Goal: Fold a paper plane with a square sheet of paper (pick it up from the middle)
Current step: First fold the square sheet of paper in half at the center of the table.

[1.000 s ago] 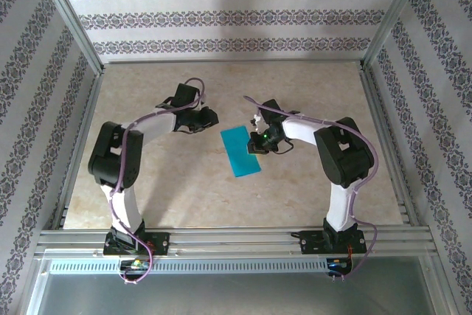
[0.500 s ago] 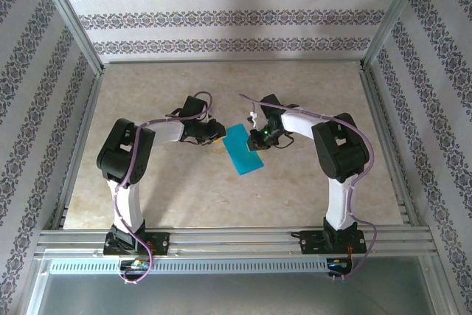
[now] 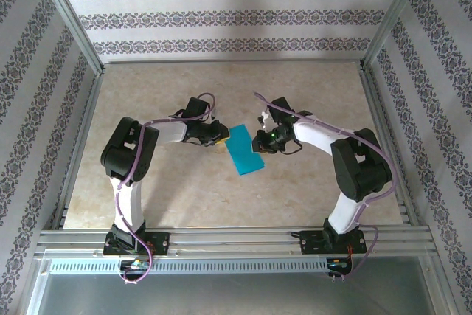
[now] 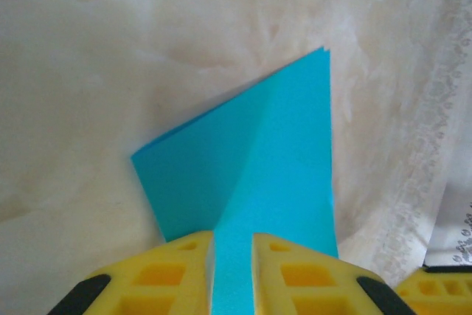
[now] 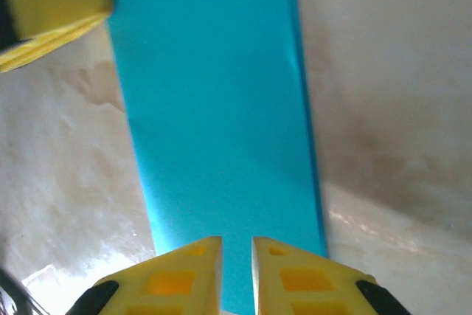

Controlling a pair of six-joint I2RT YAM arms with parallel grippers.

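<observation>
My left claw [image 4: 233, 237] sits at the left edge of the thin teal-blue folded paper sheet [image 3: 243, 150], fingers slightly apart. Their yellow pads cover that edge, so I cannot tell whether I touch it. The sheet lies mid-table, creased. My right claw [image 5: 237, 243] stands at its right edge, also narrowly parted. Beneath is a beige marbled tabletop [image 3: 310, 94], and beyond it patterned wallpaper walls [image 3: 221, 20].

Robot lab test cell, aluminium frame [image 3: 236, 240], wallpapered panels [image 3: 236, 16], marble-look tabletop [image 3: 184, 197]
</observation>
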